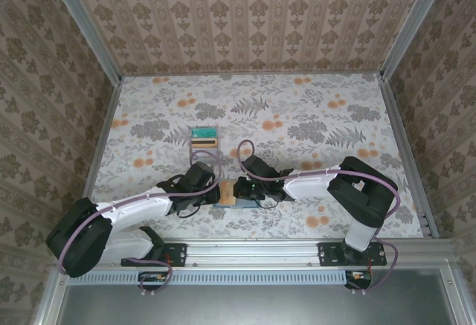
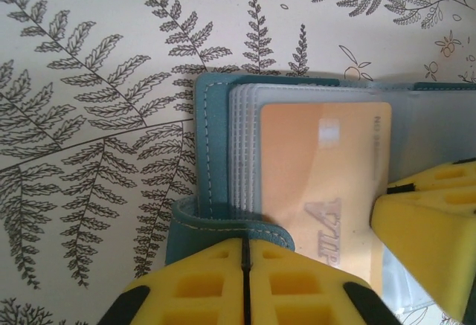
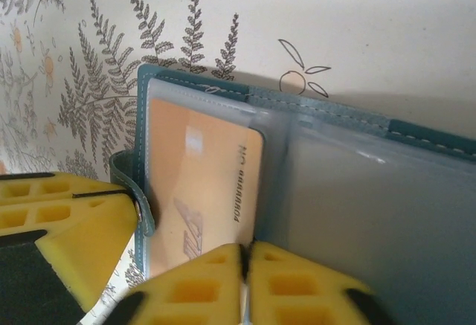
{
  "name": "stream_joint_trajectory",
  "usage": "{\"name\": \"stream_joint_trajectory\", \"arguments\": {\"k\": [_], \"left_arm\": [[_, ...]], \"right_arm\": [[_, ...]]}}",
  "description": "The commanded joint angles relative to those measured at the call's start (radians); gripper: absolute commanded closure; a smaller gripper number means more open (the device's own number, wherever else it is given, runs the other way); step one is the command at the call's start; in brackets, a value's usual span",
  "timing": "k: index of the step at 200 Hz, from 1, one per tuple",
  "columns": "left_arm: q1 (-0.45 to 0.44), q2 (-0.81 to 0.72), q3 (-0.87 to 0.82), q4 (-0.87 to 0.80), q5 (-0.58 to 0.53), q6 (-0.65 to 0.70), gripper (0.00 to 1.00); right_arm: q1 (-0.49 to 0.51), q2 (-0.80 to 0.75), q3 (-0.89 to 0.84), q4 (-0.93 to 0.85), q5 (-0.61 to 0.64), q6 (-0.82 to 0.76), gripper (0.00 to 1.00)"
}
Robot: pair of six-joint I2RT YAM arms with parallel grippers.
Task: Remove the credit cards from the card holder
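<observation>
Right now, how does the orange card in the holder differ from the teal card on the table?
The orange card sits in a clear sleeve of the open holder; the teal card lies in a clear tray on the table. The left pincer and right pincer are shut at the orange card; the teal card lies farther out, untouched. Colour: orange versus teal. Both lie flat.

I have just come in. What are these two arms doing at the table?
Both arms meet over the open card holder near the front of the table. The left claw is shut on the holder's strap. The right claw is shut on the end of an orange card that sits in the holder. Two cards lie farther back on the table.
</observation>
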Motion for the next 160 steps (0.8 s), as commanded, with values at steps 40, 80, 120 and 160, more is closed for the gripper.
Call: {"name": "stream_joint_trajectory", "arguments": {"k": [40,80,120,160], "left_arm": [[-0.005,0.001,-0.019,-0.097,-0.055,-0.027,0.99],[0.012,-0.002,-0.031,-0.106,-0.056,-0.039,1.00],[0.011,-0.002,-0.032,-0.104,-0.052,-0.039,1.00],[0.013,-0.014,-0.033,-0.101,-0.045,-0.037,1.00]], "right_arm": [[-0.005,-0.039,-0.041,0.006,0.017,0.014,1.00],[-0.028,-0.079,-0.085,-0.006,0.025,0.014,1.00],[-0.047,-0.123,-0.123,-0.017,0.034,0.012,1.00],[-0.083,-0.199,-0.179,-0.026,0.034,0.001,1.00]]}}
